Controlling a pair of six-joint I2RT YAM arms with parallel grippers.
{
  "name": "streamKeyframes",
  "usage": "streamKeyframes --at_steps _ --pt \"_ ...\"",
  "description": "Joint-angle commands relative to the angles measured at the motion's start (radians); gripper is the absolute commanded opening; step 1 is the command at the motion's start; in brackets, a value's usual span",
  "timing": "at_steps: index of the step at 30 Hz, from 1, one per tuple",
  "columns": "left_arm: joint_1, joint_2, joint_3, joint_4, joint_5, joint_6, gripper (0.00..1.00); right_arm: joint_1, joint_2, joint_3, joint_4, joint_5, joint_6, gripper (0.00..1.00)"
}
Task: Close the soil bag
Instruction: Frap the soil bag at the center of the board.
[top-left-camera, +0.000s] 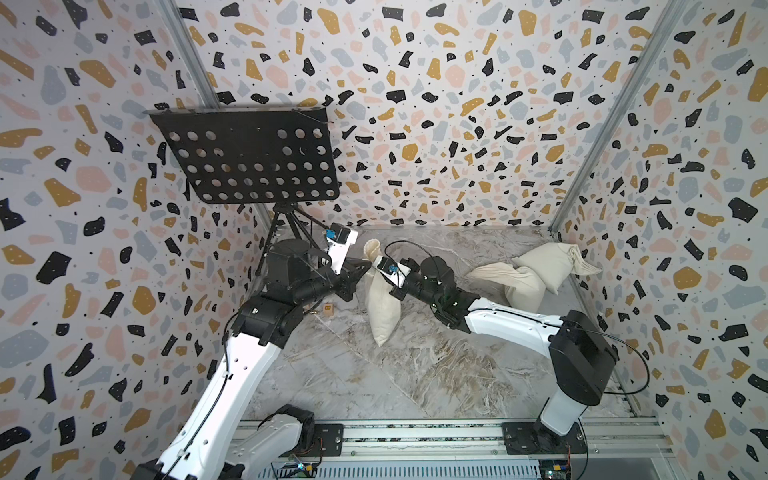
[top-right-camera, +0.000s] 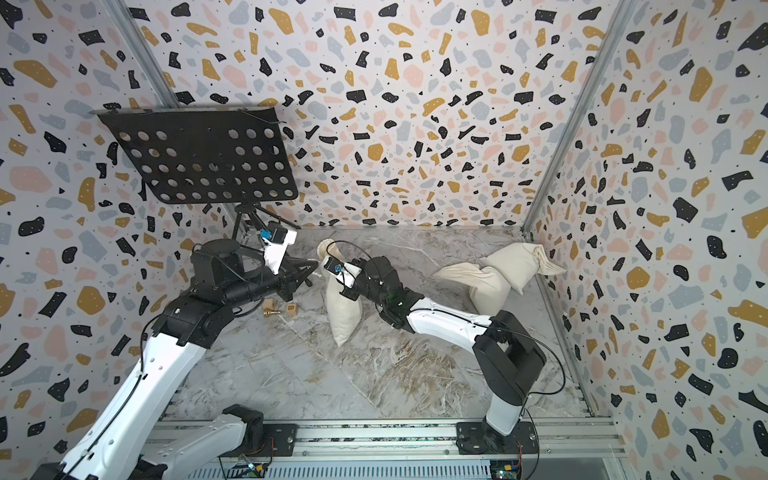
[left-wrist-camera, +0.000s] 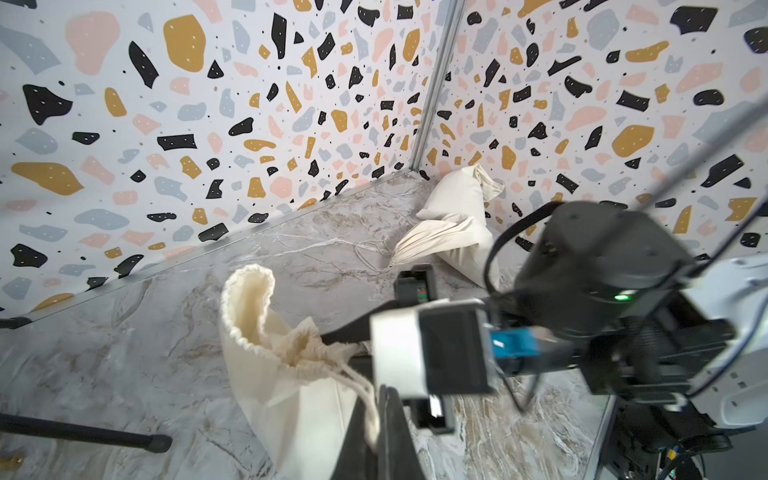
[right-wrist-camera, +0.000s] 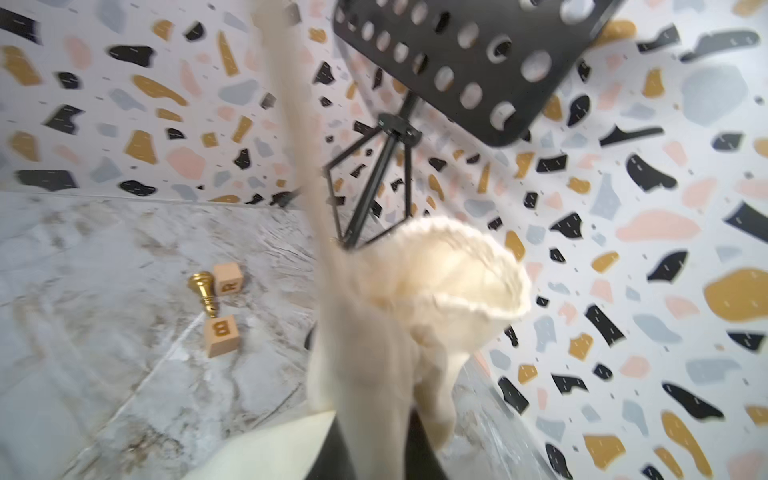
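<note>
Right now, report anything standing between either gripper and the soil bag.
Nothing visible does. The left gripper is shut on the cords of the soil bag, and the right gripper clasps its gathered neck. The other sacks lie apart, by the far corner.

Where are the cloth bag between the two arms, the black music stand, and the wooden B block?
bag (top-left-camera: 384, 307): a top view, plump body.
music stand (top-left-camera: 249, 141): a top view, perforated tray.
block (right-wrist-camera: 222, 330): right wrist view, lettered face.
</note>
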Motion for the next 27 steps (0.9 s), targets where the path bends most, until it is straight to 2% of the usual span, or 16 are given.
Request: streamKeyframes --at_steps 1,5,9,12,15,18,21,22,23,27 --pt "-0.012 -0.093 0.03 0.209 0.088 -0.072 0.0 -0.098 0.055 -0.07 0.011 0.288 0.091 0.16" --pt "-0.011 -0.103 0.037 0.234 0.123 -0.124 0.0 -0.166 0.02 -0.1 -0.022 0.373 0.084 0.18" --pt "-0.012 -0.119 0.007 0.252 0.11 -0.13 0.0 -0.238 -0.067 -0.149 -0.062 0.37 0.067 0.11" --pt "-0.012 -0.105 -0.046 0.291 0.114 -0.16 0.0 -0.258 -0.105 -0.181 -0.1 0.373 0.021 0.12" --pt "-0.012 -0.075 -0.125 0.386 0.165 -0.23 0.0 -0.259 -0.121 -0.226 -0.117 0.259 -0.023 0.16" --pt "-0.013 -0.015 -0.16 0.365 0.151 -0.235 0.0 -0.258 -0.133 -0.291 -0.07 0.165 0.021 0.2" --pt "-0.011 0.08 -0.151 0.281 0.125 -0.232 0.0 -0.259 -0.127 -0.326 -0.019 0.11 0.046 0.29" --pt "-0.012 0.111 -0.139 0.244 0.134 -0.23 0.0 -0.257 -0.127 -0.327 -0.023 0.082 0.049 0.34" --pt "-0.012 0.144 -0.122 0.209 0.147 -0.228 0.0 -0.255 -0.134 -0.322 -0.044 0.009 0.047 0.4" --pt "-0.012 0.172 -0.101 0.168 0.154 -0.217 0.0 -0.22 -0.207 -0.298 -0.111 -0.122 0.026 0.58"
